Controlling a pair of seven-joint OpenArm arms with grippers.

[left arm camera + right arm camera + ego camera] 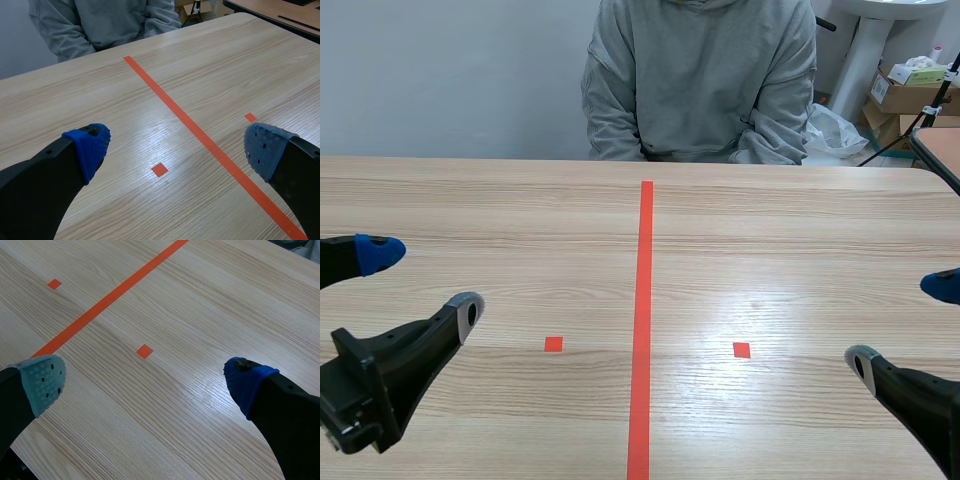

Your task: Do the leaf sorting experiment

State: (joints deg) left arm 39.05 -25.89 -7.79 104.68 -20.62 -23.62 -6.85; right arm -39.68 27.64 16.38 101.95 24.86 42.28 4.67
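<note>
No leaves show in any view. My left gripper [425, 280] hovers open over the table's left side, its fingers wide apart with bare wood between them [175, 150]. My right gripper [905, 325] is open too, low at the right edge of the scene view, nothing between its fingers [145, 385]. Each gripper has one blue pad and one grey-green pad.
A wooden table [770, 250] carries an orange-red tape line [643, 320] down its middle and two small tape squares. A person in a grey hoodie [700, 80] sits at the far edge, arms down. Boxes [910, 90] stand behind at the right.
</note>
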